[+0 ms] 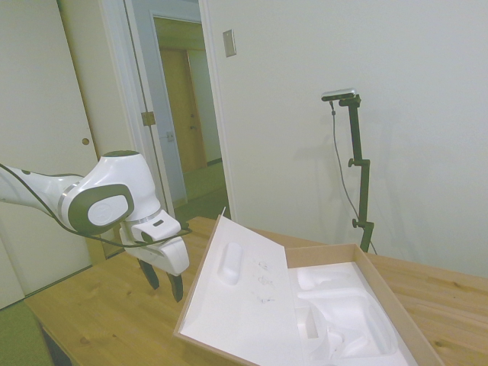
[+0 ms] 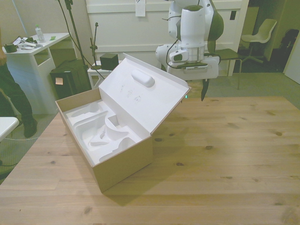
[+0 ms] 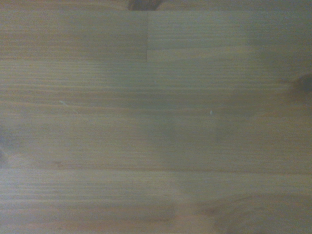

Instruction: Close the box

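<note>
Nearest, bare plank table with dark knots spreads wide at the front view's 3 to 5 o'clock. Toward 9 o'clock the cardboard box sits open, its white moulded insert showing. The lid slants up toward 12 o'clock, smooth white inside. Beyond its far edge, apart from it, the gripper hangs above the wood, dark fingers slightly spread, pinching nothing. The wrist view shows only blurred wood grain.

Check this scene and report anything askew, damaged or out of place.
Nothing looks damaged or spilled. The cardboard box sits skewed to the table edges, its lid open and leaning outward over the wood, white foam insert empty. The gripper hangs beside the lid, touching nothing.
</note>
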Tool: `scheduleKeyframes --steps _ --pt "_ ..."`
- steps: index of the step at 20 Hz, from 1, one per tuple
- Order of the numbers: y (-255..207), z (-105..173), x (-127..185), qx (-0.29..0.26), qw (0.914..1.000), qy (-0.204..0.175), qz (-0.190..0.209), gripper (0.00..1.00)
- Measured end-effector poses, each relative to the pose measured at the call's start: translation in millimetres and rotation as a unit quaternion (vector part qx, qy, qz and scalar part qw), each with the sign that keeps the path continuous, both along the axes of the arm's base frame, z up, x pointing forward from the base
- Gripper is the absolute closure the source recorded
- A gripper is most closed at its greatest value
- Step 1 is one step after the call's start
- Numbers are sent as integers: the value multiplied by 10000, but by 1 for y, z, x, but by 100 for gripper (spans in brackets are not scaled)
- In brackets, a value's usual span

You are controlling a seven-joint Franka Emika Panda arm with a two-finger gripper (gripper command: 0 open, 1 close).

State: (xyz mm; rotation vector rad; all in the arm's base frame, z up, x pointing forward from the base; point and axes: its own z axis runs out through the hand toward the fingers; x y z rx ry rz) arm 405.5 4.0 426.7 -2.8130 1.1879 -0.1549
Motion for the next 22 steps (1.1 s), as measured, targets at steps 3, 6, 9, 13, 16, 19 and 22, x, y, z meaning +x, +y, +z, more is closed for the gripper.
scheduleKeyframes --steps 3,6,9,13,16,19,22 --pt "-1 1 0 6 10000 -7 -21 0" --pt "-2 8 -3 6 9999 -94 -123 0" --pt "-7 21 -11 -39 9993 -214 -303 0" --pt "-41 43 -20 36 9965 -378 -749 0" --pt "-93 60 -20 162 9910 -498 -1235 0" --pt "-140 93 -23 118 9834 -797 -1626 0" --pt "-184 124 -36 117 9759 -1021 -1923 0"
